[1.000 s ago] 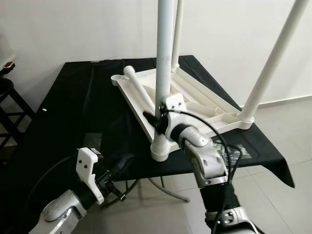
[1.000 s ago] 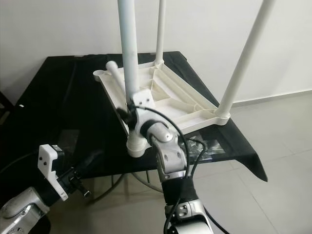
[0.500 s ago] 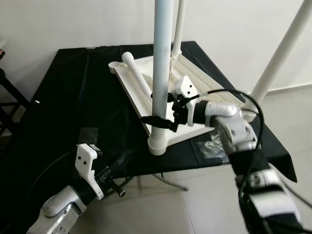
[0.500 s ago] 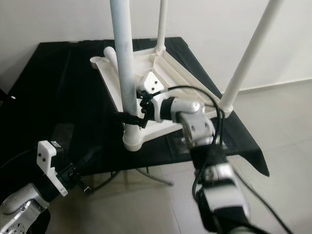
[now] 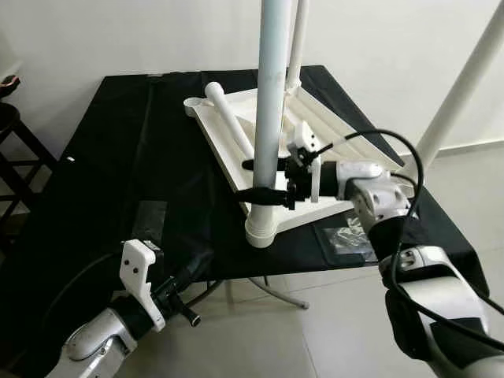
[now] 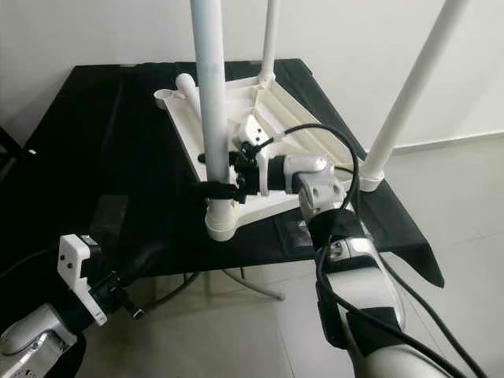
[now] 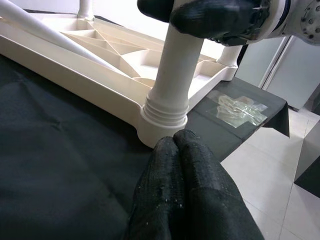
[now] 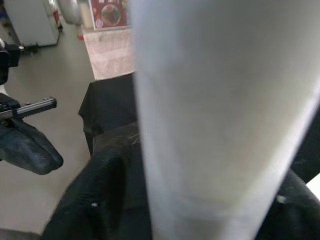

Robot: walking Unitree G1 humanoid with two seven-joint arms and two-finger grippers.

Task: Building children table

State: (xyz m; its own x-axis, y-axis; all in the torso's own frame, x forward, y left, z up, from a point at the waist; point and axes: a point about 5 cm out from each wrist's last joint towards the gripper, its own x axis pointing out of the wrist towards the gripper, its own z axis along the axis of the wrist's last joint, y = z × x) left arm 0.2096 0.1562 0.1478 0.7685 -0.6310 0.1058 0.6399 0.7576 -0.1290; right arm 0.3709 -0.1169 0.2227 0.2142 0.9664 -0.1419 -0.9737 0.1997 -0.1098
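A white children's table (image 5: 221,146) lies upside down on a black-covered table (image 5: 110,157). Three of its legs stand upright, and one loose leg (image 5: 228,122) lies on its underside. My right gripper (image 5: 266,179) reaches in from the right and is shut on the near upright leg (image 5: 272,102), just above its socket (image 5: 261,228). In the right wrist view that leg (image 8: 220,115) sits between the black fingers (image 8: 95,205). My left gripper (image 7: 174,145) is shut on nothing, low at the black table's front edge, a little short of the socket (image 7: 162,117).
A clear plastic bag (image 5: 346,236) lies on the cloth by the near right corner. The far leg (image 5: 297,39) and the right leg (image 5: 461,94) rise out of the picture. A dark stool (image 5: 12,150) stands at the left. Tiled floor lies in front.
My right arm has swung from in front of the near leg round to its right side, and its fingers now clasp the leg sideways. The left arm has hardly moved.
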